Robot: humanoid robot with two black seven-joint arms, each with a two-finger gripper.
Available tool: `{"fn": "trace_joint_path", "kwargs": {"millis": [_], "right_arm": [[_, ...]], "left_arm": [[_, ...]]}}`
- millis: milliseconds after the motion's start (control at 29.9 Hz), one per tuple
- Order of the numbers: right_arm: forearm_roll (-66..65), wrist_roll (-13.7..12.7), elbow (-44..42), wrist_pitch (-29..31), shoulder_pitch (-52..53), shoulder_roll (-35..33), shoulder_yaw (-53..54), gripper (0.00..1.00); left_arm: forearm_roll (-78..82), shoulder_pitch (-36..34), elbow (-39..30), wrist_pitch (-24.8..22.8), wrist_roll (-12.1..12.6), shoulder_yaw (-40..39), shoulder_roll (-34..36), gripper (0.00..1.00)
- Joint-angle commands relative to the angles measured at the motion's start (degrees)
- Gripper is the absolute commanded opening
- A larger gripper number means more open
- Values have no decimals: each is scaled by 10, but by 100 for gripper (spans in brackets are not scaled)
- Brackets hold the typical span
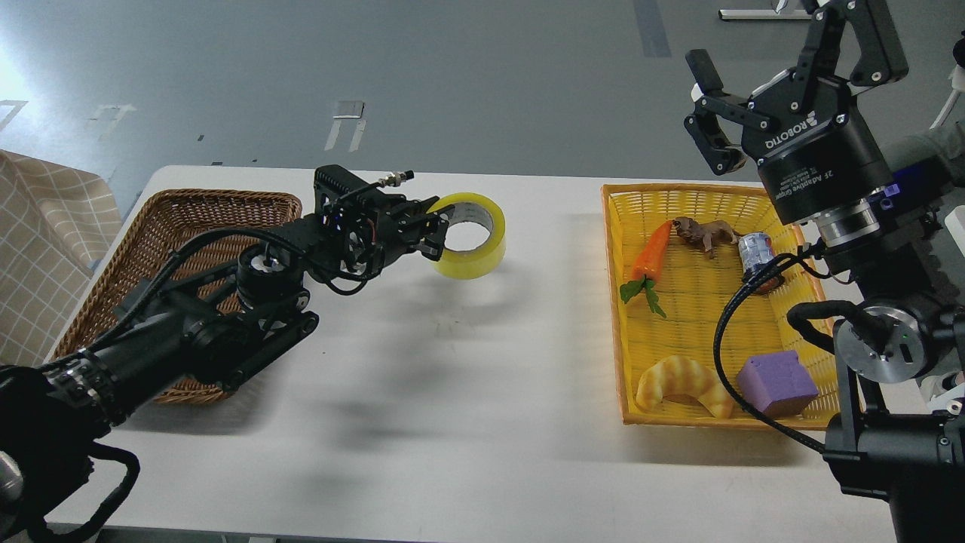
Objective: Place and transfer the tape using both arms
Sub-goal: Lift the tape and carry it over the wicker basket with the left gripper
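Left pincer (436, 226) apparently grips the tape's (471, 235) near rim; right pincer (705, 113) hangs released. Next, carry the tape to the wicker basket (181, 219) behind the left pincer.

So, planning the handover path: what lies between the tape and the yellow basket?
Head view: only bare white table lies between the tape and the yellow basket.

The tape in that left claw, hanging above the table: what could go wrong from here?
1. The left gripper seems to pinch only the near wall of the tape, so the roll might twist or slip out and roll across the table.
2. The right gripper hangs open, high above the yellow basket; reaching over for a handover, its cable could brush the carrot or the can.
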Motion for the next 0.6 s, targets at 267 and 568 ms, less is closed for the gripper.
{"fn": "trace_joint_path", "kwargs": {"millis": [267, 568], "right_arm": [[0, 0, -5, 0, -1, 0, -3, 100], [0, 0, -16, 0, 0, 0, -12, 100]], "left_arm": [[-76, -33, -3, 3, -115, 2, 229, 11], [-140, 72, 49, 86, -173, 3, 349, 12]]}}
